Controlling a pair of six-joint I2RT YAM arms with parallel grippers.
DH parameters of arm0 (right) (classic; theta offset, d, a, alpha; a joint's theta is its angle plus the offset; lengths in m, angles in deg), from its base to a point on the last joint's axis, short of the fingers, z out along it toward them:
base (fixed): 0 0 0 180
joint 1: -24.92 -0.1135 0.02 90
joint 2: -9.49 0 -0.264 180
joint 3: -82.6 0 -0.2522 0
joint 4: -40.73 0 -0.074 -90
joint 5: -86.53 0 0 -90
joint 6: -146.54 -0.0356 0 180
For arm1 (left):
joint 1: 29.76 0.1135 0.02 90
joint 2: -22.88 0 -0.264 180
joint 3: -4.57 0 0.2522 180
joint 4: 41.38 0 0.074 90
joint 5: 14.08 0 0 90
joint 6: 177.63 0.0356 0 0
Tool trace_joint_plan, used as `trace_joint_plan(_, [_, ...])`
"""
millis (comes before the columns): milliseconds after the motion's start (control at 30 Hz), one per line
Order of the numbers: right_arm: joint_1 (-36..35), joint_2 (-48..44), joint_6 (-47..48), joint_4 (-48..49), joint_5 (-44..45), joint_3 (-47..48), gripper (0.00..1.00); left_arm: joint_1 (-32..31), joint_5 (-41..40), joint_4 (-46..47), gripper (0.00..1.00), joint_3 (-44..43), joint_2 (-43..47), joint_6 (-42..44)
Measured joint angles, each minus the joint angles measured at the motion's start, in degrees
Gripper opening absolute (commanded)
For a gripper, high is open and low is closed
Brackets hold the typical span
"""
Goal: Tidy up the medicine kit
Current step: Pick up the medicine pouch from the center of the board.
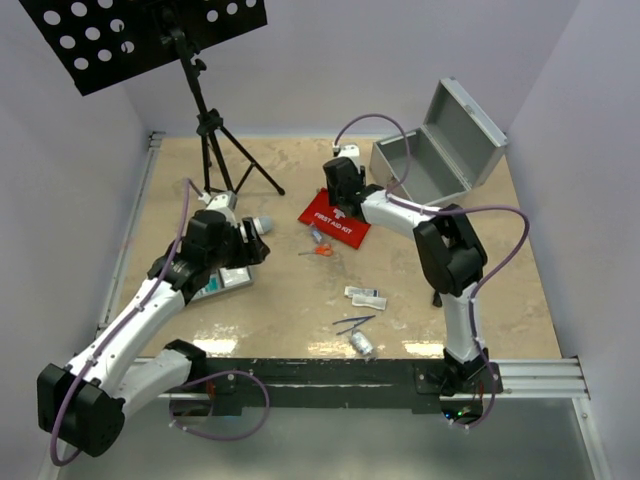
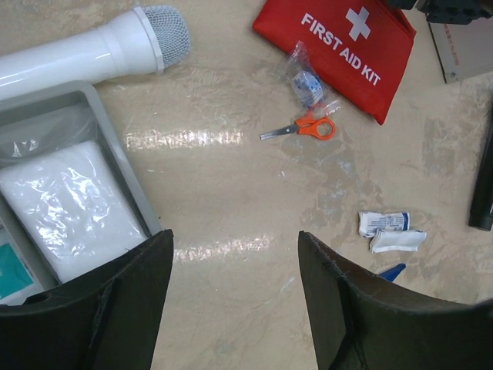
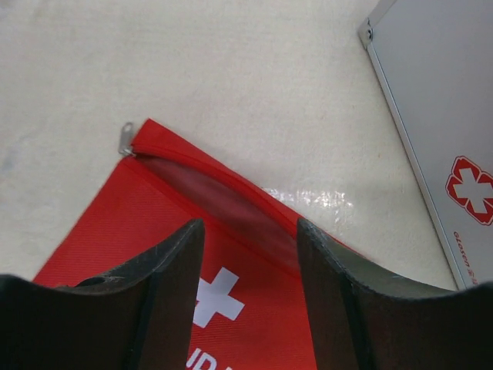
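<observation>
The silver-grey metal case of the medicine kit stands open at the back right, its side showing a red cross. The red "FIRST AID KIT" pouch lies in front of it with its zip mouth gaping. My right gripper hovers open just over the pouch, with nothing between its fingers. My left gripper is open over bare table, beside the grey divided tray, which holds a white wrapped pad. Loose orange scissors and small white packets lie on the table.
A white cylinder with a mesh head lies behind the tray. A clear bag with a blue item sits by the pouch. Blue tweezers and a small vial lie near the front edge. A black tripod stand rises at the back left.
</observation>
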Motion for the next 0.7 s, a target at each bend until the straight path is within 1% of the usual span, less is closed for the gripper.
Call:
trace_joint_plan(167, [0.1,2.4,2.0,-0.6,1.4,0.1,0.53,0.0,1.0,1.4,0.70,1.0,-1.0,0.0])
trace_joint_plan(533, [2.4,7.6,3.1,-2.3,1.9,5.9,0.49,0.0,1.5,2.6,0.70,2.0,-1.9,0.1])
trace_joint_plan(700, [3.2,9.8,3.9,-2.5,2.3,8.1,0.46,0.0,1.5,2.5,0.70,2.8,-2.1,0.1])
